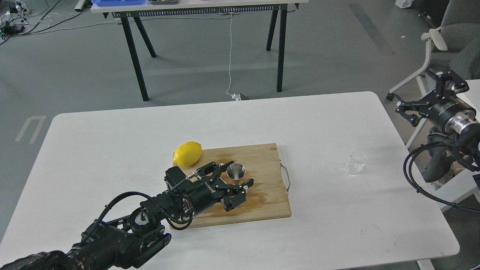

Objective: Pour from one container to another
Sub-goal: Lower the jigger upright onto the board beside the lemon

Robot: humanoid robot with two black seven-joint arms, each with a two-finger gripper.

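Lettering in white runs along the black body of the left end effector (233, 179), but it is too small and skewed to read; no other writing shows on the task's things. That left end effector lies low over the wooden cutting board (262, 202), its fingers spread to either side of the steel jigger (236, 173), one finger (213, 168) on the jigger's left, the other (245, 184) at its near right. The fingers are released, and whether either touches the steel cannot be told. The jigger stands upright on the board, mouth up, near the board's middle. A lemon (187, 153) rests at the board's far left corner, partly on the white tabletop (112, 150). The board has a thin metal handle (287, 179) on its right edge and dark wet-looking stains near the jigger and the near edge.

The clear cup (356, 162) sits on the tabletop well to the right of the board, near the tabletop's right edge, standing upright as far as its faint outline shows. Bare tabletop lies between board and cup, also to the far side and along the near right.

The right end effector (427, 93) hangs beyond the tabletop's right edge, over the floor, its fingers wide apart and holding nothing, well apart from the cup. A second table (210, 9) stands far back.
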